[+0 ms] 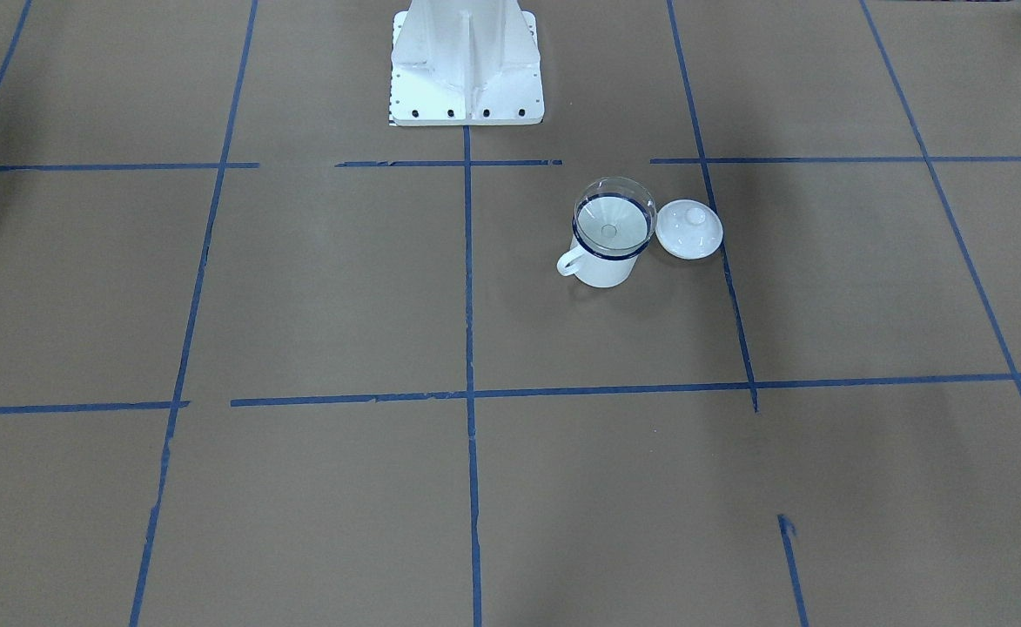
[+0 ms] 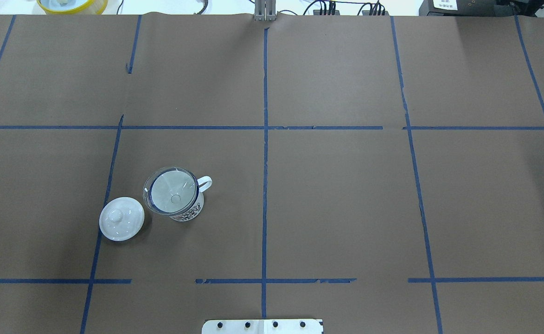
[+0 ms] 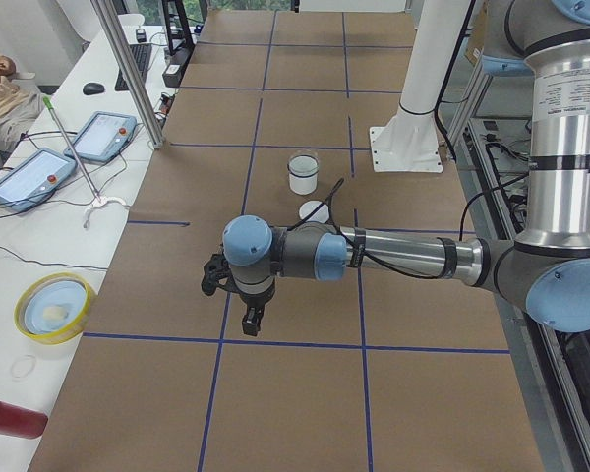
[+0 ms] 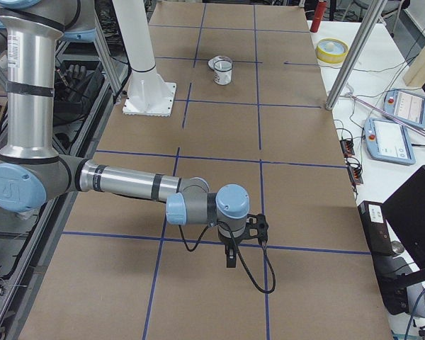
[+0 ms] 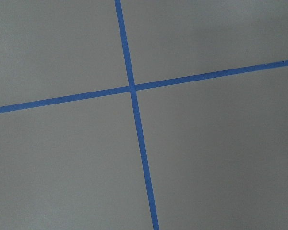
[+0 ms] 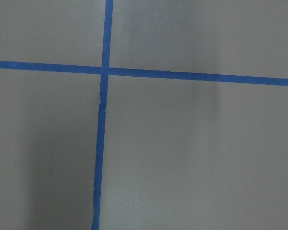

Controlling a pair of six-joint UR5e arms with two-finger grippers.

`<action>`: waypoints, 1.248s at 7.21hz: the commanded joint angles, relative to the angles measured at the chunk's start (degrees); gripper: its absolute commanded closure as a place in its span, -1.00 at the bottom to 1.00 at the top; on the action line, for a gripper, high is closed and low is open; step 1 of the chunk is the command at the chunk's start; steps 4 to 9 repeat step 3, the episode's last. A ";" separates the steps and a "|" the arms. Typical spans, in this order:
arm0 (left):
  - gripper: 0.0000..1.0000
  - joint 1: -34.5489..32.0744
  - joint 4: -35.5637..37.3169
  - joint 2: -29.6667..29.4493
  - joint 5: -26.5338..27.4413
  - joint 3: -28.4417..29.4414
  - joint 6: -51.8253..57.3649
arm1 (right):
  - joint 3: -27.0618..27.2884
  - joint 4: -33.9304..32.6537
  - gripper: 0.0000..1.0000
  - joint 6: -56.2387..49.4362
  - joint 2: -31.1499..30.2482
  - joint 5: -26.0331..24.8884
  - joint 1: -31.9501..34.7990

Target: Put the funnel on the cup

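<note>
Clear cone-shaped funnel (image 2: pixel 171 190) sitting in white enamel blue-rimmed mug (image 2: pixel 188 212); white knobbed lid (image 2: pixel 121 218) lying at mug's 8 o'clock, overhead view. Showing small, side-on: left pincer (image 3: pixel 248 317), right pincer (image 4: pixel 231 258); spread or pressed together, cannot tell.

Funnel: the funnel (image 1: pixel 614 222) is sitting upright in the cup's mouth, its clear rim resting on the dark blue rim.
Cup: the cup (image 1: pixel 604 270) is standing upright on the table (image 1: pixel 301 287), its handle (image 1: pixel 569 261) pointing toward the view's left.
Lid: a round white knobbed lid (image 1: pixel 689 230) is lying just beside the cup, on the view's right.
Base: the white robot base (image 1: pixel 466 78) is standing at the top edge, well apart from the cup.
</note>
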 commanded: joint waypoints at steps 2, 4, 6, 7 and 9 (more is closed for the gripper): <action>-1.00 0.00 0.00 0.01 0.00 0.04 0.00 | 0.00 0.00 -1.00 0.00 0.00 0.00 0.00; -1.00 0.00 0.00 -0.08 0.00 0.39 0.00 | 0.00 0.00 -1.00 0.00 0.00 0.00 0.00; -1.00 0.00 0.00 -0.08 0.00 0.39 0.00 | 0.00 0.00 -1.00 0.00 0.00 0.00 0.00; -1.00 0.00 0.00 -0.08 0.00 0.39 0.00 | 0.00 0.00 -1.00 0.00 0.00 0.00 0.00; -1.00 0.00 0.00 -0.08 0.00 0.39 0.00 | 0.00 0.00 -1.00 0.00 0.00 0.00 0.00</action>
